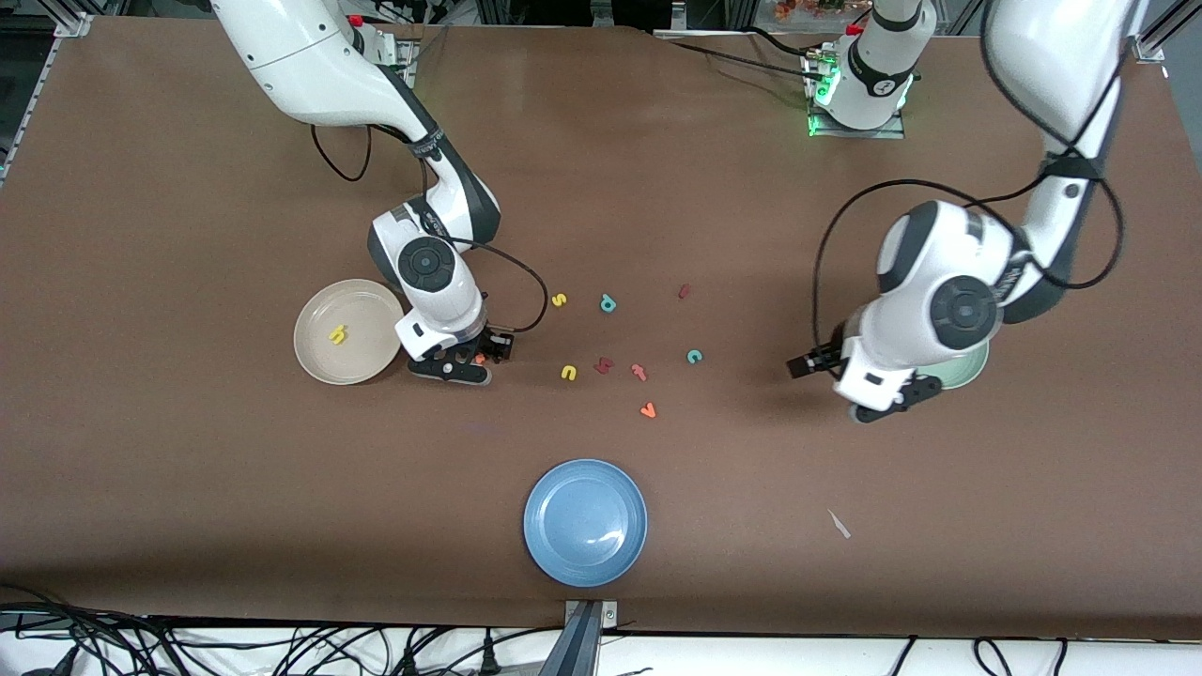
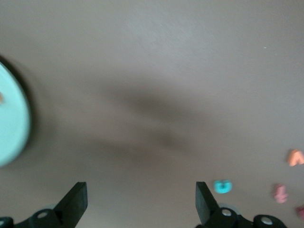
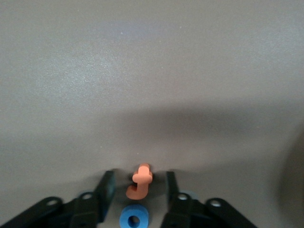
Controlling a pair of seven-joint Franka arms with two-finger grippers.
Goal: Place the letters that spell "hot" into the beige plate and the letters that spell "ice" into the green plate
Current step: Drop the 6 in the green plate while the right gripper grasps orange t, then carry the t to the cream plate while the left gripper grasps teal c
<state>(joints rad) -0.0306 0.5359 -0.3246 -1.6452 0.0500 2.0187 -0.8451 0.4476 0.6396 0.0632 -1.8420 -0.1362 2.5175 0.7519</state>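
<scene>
My right gripper (image 1: 465, 361) is down at the table beside the beige plate (image 1: 315, 361), open. The orange t (image 3: 139, 183) lies between its fingers with a gap on each side, and the blue o (image 3: 134, 218) lies just by it. The yellow h (image 1: 338, 333) lies in the beige plate. My left gripper (image 1: 890, 402) hangs open and empty over bare table beside the green plate (image 1: 972, 374), which the arm mostly hides. The teal c (image 1: 694, 356), dark red i (image 1: 685, 291) and orange v (image 1: 648, 409) lie loose mid-table.
Other loose letters lie mid-table: a yellow s (image 1: 560, 299), a teal p (image 1: 608, 303), a yellow u (image 1: 568, 373), a dark red angular letter (image 1: 604, 364) and a pinkish-red t (image 1: 639, 372). A blue plate (image 1: 585, 522) sits nearer the front camera.
</scene>
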